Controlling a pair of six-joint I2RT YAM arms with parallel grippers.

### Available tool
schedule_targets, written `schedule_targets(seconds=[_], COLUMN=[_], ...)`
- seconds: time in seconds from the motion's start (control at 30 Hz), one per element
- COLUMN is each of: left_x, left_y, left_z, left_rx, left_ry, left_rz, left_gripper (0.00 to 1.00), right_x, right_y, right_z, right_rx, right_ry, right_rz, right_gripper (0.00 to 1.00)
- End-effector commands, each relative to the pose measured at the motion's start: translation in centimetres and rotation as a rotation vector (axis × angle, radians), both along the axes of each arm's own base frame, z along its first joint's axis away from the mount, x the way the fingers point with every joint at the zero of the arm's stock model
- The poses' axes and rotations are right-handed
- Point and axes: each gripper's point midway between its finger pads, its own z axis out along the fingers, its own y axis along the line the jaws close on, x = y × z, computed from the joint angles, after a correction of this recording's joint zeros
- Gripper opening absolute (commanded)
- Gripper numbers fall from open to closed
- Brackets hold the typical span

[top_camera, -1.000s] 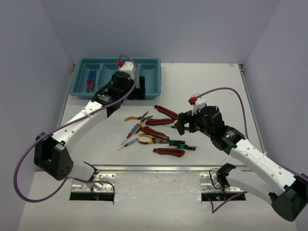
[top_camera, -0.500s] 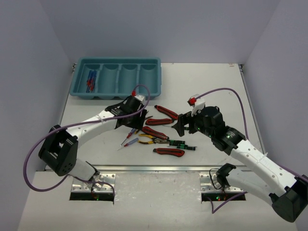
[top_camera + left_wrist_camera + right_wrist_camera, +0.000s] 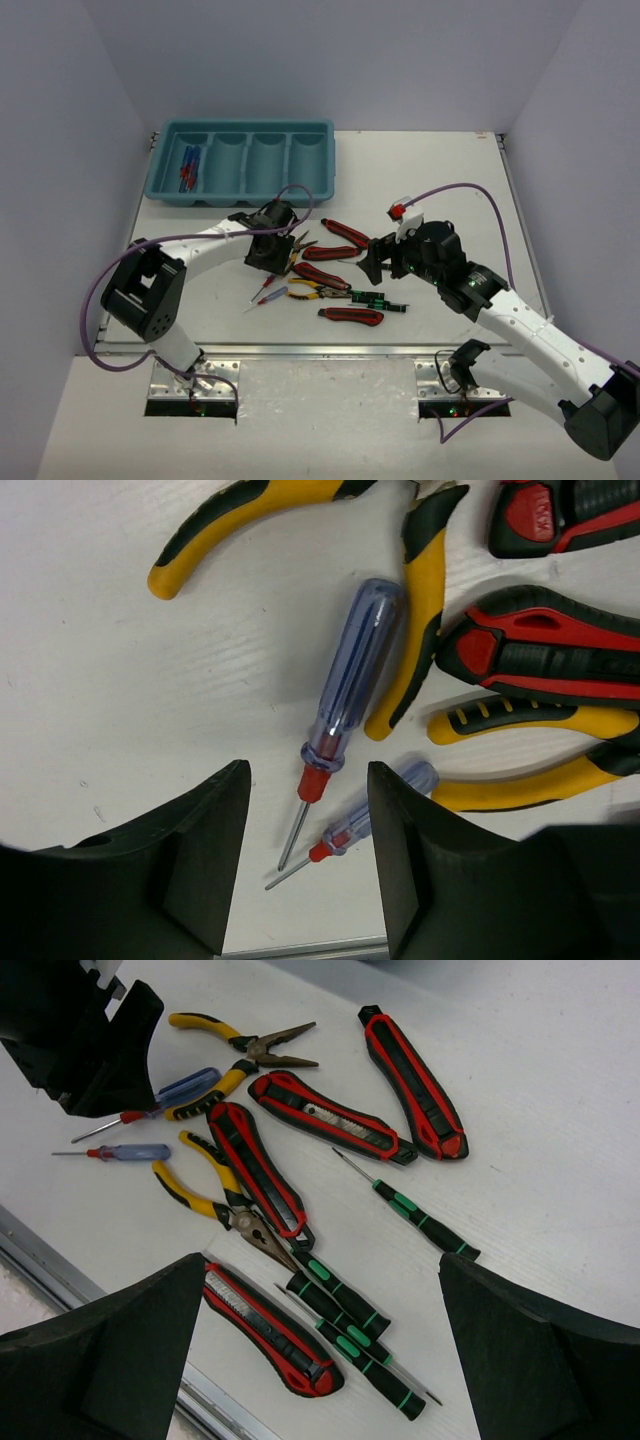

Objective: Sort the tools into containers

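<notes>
**Top view.** A long teal-blue plastic tray point(image 3: 333, 150) with four round-ended compartments sits at the far left of the white desk point(image 3: 450, 180). Its leftmost compartment holds blue-and-red screwdrivers point(image 3: 187, 167); I see nothing in the other three. The unsorted pile lies mid-desk, well apart from the tray. My left tool point(image 3: 266, 262) is over the pile's left edge and my right tool point(image 3: 377, 262) over its right, but the jaw gaps are unreadable from here.

**Left wrist view.** The left tool point(image 3: 305, 810) is at a middling gap. Its jaws stand either side of the red collar and thin shaft of a clear blue-handled screwdriver point(image 3: 352, 670) and touch neither. A smaller blue-handled screwdriver point(image 3: 375, 805) lies just beside it. A yellow-handled plier point(image 3: 408, 645) touches the larger handle, with a red-and-black utility knife point(image 3: 560, 655) beyond. This view does not show the tray.

I judge the screwdriver light, stiff, smooth and prone to rolling. The collar or handle gives a better hold than the shaft.

**Right wrist view.** The right tool point(image 3: 320, 1270) is spread wide and holds nothing. It hangs over a cluster of thin black-and-green precision screwdrivers point(image 3: 350, 1330), which only this view separates clearly. These look slender and likely to slip, so I would take one at mid-handle.
</notes>
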Motion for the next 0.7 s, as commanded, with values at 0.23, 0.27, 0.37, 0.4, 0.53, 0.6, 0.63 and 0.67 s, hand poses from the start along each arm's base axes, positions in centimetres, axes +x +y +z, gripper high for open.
schedule_targets(seconds=[0.23, 0.27, 0.37, 0.4, 0.53, 0.6, 0.63, 0.67], left_x=[0.8, 0.7, 0.2, 0.0, -1.1, -1.4, -1.4, -1.4], left_y=[-0.3, -0.3, 0.1, 0.3, 1.3, 1.7, 1.9, 2.1], left_z=[-2.5, -2.8, -3.8, -4.2, -5.3, -5.5, -5.3, -5.2], left_rx=[-0.101, -0.099, -0.081, -0.071, -0.030, -0.013, -0.004, 0.005], left_ry=[0.083, 0.092, 0.128, 0.141, 0.181, 0.187, 0.185, 0.182], left_rz=[-0.012, -0.011, -0.008, -0.004, 0.016, 0.021, 0.027, 0.033], left_gripper=[0.44, 0.43, 0.39, 0.36, 0.26, 0.24, 0.21, 0.19], right_x=[0.4, 0.4, 0.4, 0.4, 0.3, 0.3, 0.2, 0.1], right_y=[0.4, 0.4, 0.4, 0.4, 0.3, 0.3, 0.5, 0.6], right_z=[1.5, 1.5, 1.5, 1.6, 1.7, 1.7, 1.7, 1.7], right_rx=[0.029, 0.028, 0.030, 0.030, 0.033, 0.033, 0.036, 0.040], right_ry=[-0.061, -0.060, -0.064, -0.065, -0.071, -0.071, -0.068, -0.065], right_rz=[0.018, 0.018, 0.018, 0.019, 0.018, 0.019, 0.027, 0.034], right_gripper=[0.99, 0.99, 0.99, 0.99, 0.99, 0.99, 0.99, 0.99])
